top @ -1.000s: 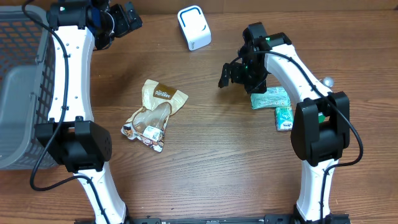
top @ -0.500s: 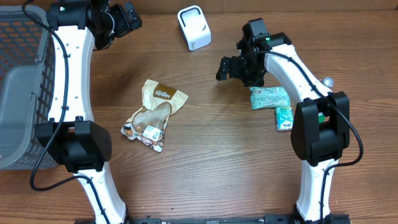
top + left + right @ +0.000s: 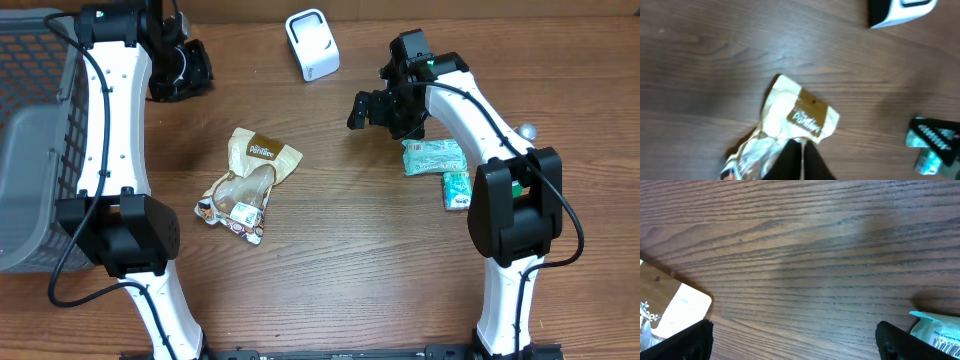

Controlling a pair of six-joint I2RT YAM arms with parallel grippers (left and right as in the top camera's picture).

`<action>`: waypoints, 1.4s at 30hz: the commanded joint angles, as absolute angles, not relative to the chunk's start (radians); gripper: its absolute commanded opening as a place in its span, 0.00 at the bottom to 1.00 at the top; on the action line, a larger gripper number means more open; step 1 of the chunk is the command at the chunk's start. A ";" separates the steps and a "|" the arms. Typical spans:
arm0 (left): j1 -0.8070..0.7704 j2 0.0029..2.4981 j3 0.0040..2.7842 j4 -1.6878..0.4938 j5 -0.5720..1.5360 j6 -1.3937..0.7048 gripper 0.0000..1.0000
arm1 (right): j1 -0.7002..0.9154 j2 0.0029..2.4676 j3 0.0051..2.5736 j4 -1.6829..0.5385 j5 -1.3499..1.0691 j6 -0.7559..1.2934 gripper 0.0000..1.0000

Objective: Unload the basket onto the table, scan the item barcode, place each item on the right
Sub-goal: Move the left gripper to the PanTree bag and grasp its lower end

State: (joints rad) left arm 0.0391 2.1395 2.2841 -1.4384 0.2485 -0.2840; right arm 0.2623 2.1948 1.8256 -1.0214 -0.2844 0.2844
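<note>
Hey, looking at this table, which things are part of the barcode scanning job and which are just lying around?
For the job:
- white scanner
- snack bag, the likely item
- large green pack and small green pack, probably waiting their turn

Just lying about:
- grey basket, not needed for the scan itself
- small silver knob

Scanner (image 3: 910, 12) near top edge

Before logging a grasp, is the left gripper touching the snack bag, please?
Apart: overhead view shows bare table between the left gripper and the snack bag.
</note>
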 commanded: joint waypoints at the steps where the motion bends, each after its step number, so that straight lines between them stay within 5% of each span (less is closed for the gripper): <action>1: 0.017 2.134 2.247 -1.478 0.145 -0.270 0.04 | 0.261 2.190 1.847 -1.018 -0.290 0.282 1.00; 16: -0.081 2.134 1.665 -1.192 0.016 -0.299 0.04 | 0.261 2.190 1.847 -0.996 -0.290 0.285 1.00; 27: -0.115 2.134 1.480 -0.897 0.186 -0.300 0.04 | 0.261 2.190 1.847 -1.016 -0.294 0.288 1.00; 36: -0.229 2.133 1.464 -0.853 0.268 -0.290 0.04 | 0.260 2.190 1.847 -1.019 -0.294 0.288 1.00; 42: -0.248 2.129 1.660 -1.032 0.252 -0.287 0.04 | 0.260 2.190 1.847 -1.025 -0.294 0.288 1.00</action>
